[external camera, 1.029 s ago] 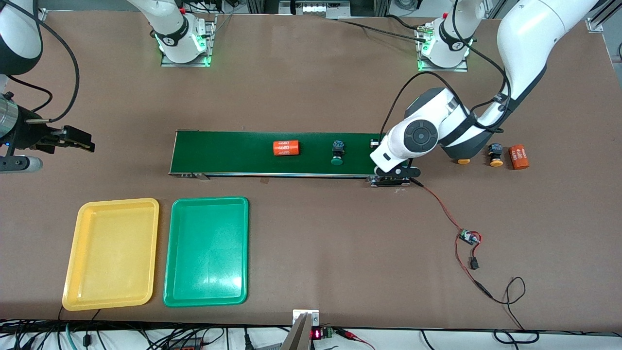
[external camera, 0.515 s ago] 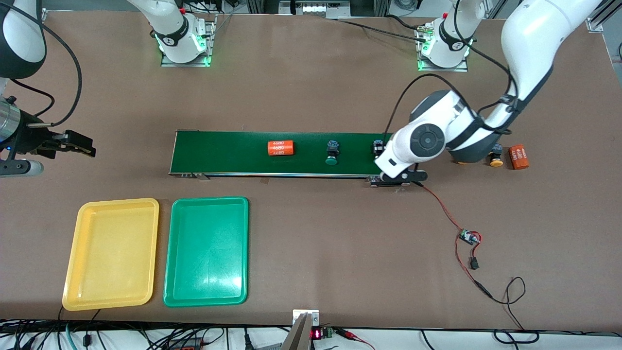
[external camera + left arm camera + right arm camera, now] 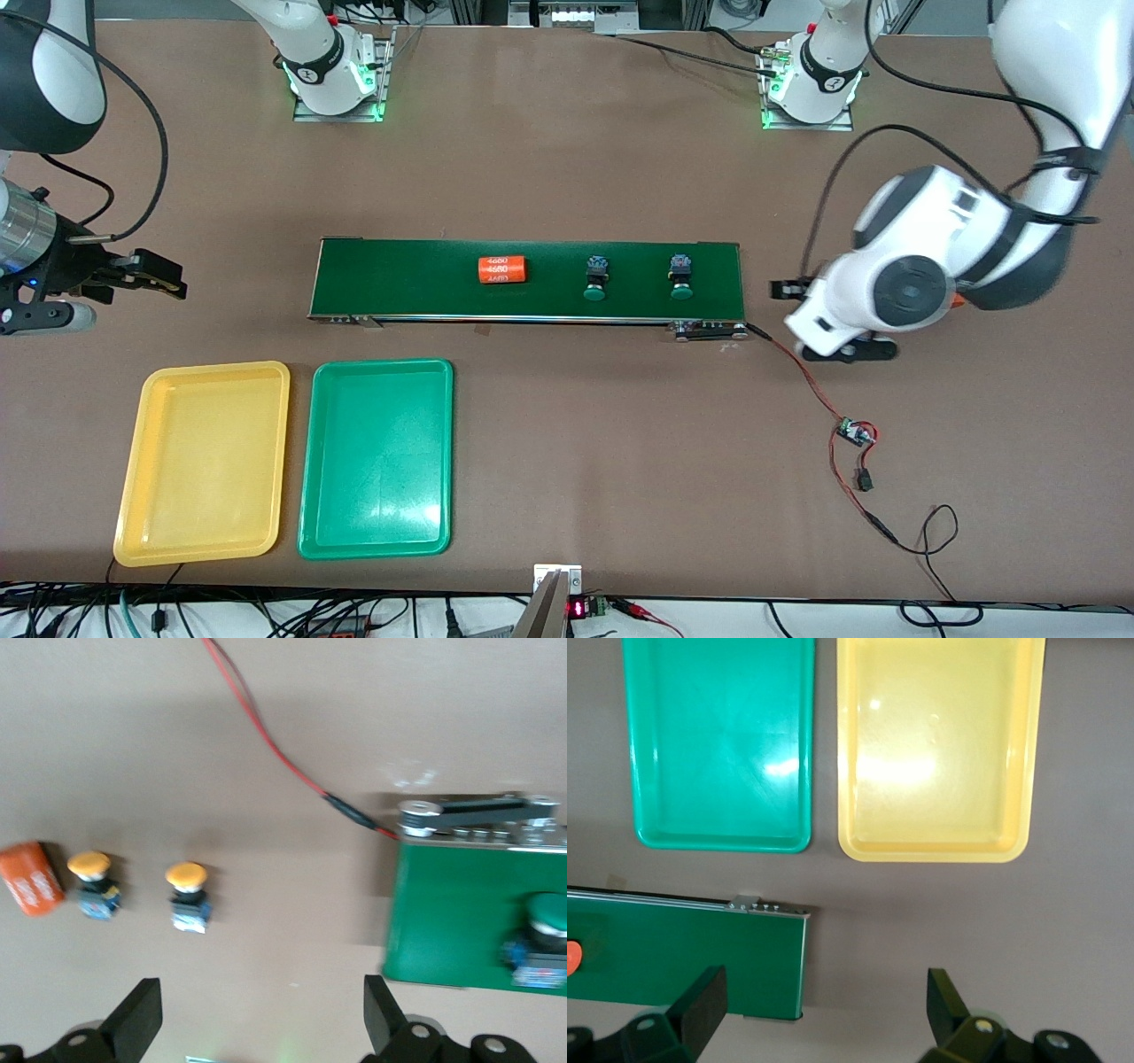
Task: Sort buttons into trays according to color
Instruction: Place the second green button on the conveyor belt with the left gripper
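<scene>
You're mid-feed: two green-capped buttons (image 3: 594,276) ride the conveyor belt (image 3: 399,279) mid-frame, both trays (image 3: 205,461) empty lower left, left gripper (image 3: 257,1019) and right gripper (image 3: 824,1005) spread empty; next, grab a yellow-capped button (image 3: 186,895).

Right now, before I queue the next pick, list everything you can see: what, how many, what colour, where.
green buttons: 2, green caps, on the conveyor belt, toward the left arm's end.
yellow-orange buttons: 2, on the table off the belt's end, seen in the left wrist view.
orange cylinders: 2, one on the belt, one beside the yellow-orange buttons.
yellow tray: 1, empty, toward the right arm's end.
green tray: 1, empty, beside the yellow tray.
red-black wire: 1, from the belt's end to a small board.
left gripper: open, over the table by the belt's end.
right gripper: open, waiting over the belt's other end.
</scene>
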{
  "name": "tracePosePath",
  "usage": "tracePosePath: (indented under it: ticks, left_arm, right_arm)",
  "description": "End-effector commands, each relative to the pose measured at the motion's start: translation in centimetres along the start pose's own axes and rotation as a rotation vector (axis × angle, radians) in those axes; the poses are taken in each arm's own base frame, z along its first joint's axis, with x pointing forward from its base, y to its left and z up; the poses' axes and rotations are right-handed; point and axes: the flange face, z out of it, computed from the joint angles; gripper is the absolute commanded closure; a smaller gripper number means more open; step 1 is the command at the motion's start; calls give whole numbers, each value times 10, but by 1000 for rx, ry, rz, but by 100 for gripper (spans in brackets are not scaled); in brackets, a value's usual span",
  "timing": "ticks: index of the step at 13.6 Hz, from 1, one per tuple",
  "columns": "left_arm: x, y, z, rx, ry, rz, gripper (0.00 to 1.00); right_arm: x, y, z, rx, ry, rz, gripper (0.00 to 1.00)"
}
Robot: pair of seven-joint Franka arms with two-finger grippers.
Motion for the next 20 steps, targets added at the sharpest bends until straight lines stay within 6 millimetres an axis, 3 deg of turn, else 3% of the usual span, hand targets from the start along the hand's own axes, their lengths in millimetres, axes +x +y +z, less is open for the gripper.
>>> tracePosePath:
  ticks: [1, 2, 6, 9, 12, 16, 18, 20]
  left_arm:
    - [0, -39, 5, 32, -8, 89, 0]
    - [-5, -54, 2, 61, -1, 118, 0]
    - [-15, -117, 25, 33, -32, 169, 0]
    - [-36, -180, 66, 75, 10, 147, 0]
    - [-50, -227, 111, 63, 82, 81, 0]
    - [-50, -276, 172, 52, 203, 114, 0]
    - [-48, -283, 204, 43, 248, 104, 0]
    - [-47, -286, 224, 31, 246, 95, 0]
  right_arm:
    - [9, -18, 9, 7, 14, -22, 0]
    - [12, -24, 15, 6, 8, -28, 0]
    - [19, -38, 36, 6, -17, -47, 0]
    - [19, -47, 42, 6, -29, -58, 0]
    - [19, -46, 42, 7, -30, -50, 0]
    - [18, -42, 44, 7, -40, -4, 0]
    - [16, -40, 45, 26, -55, 5, 0]
    - [15, -47, 46, 22, -61, -8, 0]
